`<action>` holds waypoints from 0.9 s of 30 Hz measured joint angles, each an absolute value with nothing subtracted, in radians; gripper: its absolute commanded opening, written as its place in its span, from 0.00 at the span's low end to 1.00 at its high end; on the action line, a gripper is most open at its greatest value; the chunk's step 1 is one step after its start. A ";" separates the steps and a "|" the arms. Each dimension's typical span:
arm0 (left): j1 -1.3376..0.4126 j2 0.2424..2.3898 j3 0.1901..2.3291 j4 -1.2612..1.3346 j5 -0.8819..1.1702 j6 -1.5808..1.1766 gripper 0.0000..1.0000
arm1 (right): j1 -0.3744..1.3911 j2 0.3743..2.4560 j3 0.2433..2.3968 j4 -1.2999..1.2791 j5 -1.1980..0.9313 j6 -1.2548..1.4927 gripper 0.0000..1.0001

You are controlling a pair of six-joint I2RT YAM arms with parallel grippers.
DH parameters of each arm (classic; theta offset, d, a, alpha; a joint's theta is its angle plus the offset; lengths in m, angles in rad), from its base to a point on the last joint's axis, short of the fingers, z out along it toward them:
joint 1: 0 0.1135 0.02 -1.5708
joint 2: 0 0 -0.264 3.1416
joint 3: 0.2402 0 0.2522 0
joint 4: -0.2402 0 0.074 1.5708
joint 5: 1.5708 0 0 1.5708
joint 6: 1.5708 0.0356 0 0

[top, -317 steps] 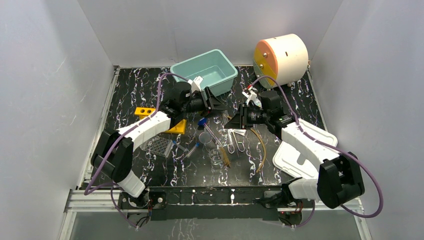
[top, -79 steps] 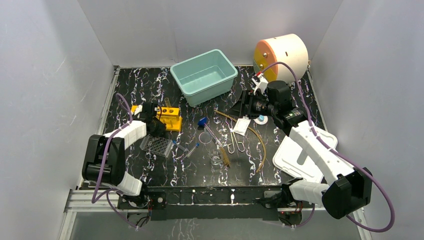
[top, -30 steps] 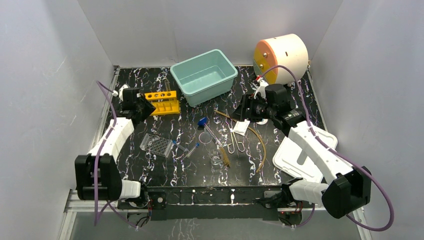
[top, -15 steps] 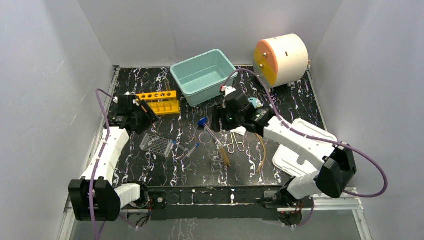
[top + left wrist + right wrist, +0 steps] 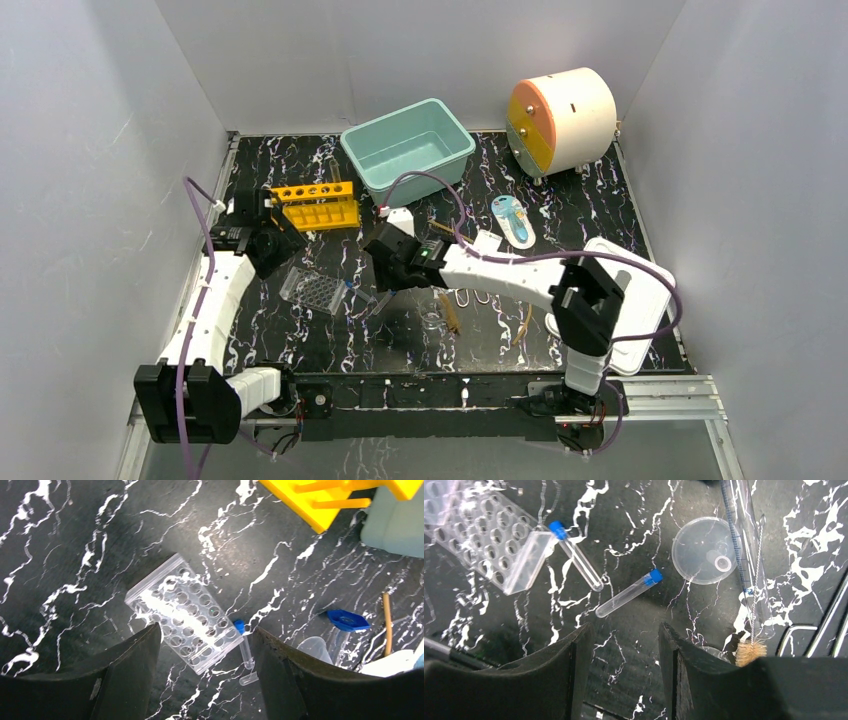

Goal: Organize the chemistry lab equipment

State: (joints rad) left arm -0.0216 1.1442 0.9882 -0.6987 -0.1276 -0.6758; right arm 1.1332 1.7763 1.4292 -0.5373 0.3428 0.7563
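Observation:
The yellow holed tube rack [image 5: 315, 205] stands upright at the back left. My left gripper [image 5: 268, 246] is open and empty beside it, over a clear well plate [image 5: 182, 612]. Two clear blue-capped tubes [image 5: 574, 555] [image 5: 629, 594] lie loose by the plate; one shows in the left wrist view [image 5: 245, 644]. My right gripper [image 5: 388, 274] is open and empty, low over the mat just in front of them [image 5: 624, 630]. A thin brush [image 5: 751, 652], a clear funnel [image 5: 706, 550], wire clips [image 5: 470, 298], amber tubing [image 5: 525, 318], a small glass dish [image 5: 432, 318] and a white card [image 5: 487, 242] lie around the middle.
A teal bin [image 5: 408, 152] sits at the back centre and a white and orange drum [image 5: 562, 118] at the back right. A white lid [image 5: 640, 300] lies at the right edge. A light blue oval item [image 5: 512, 220] lies near the drum. Grey walls close in three sides.
My right arm moved left and forward to the tubes at the centre. The light blue item now lies on the mat. My left gripper drew back from the standing yellow rack.

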 measured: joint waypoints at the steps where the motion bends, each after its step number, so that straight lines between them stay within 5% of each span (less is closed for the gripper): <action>1: -0.022 1.142 0.988 -0.714 -0.141 -0.683 0.71 | 1.136 1.798 1.435 -0.545 0.351 0.772 0.59; 18: -0.022 1.091 0.968 -0.834 -0.218 -0.748 0.79 | 1.181 2.070 1.556 -0.618 0.427 0.925 0.58; 22: -0.022 1.091 0.968 -0.834 -0.218 -0.749 0.79 | 1.182 2.076 1.570 -0.643 0.428 0.933 0.45; 27: -0.022 1.091 0.968 -0.834 -0.218 -0.752 0.79 | 1.181 2.114 1.610 -0.652 0.427 0.936 0.42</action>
State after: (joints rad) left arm -0.0216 1.0912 0.9676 -0.8345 -0.2180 -0.7517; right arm 1.1809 2.1136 1.6104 -0.6518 0.4271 0.9356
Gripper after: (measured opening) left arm 0.790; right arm 0.436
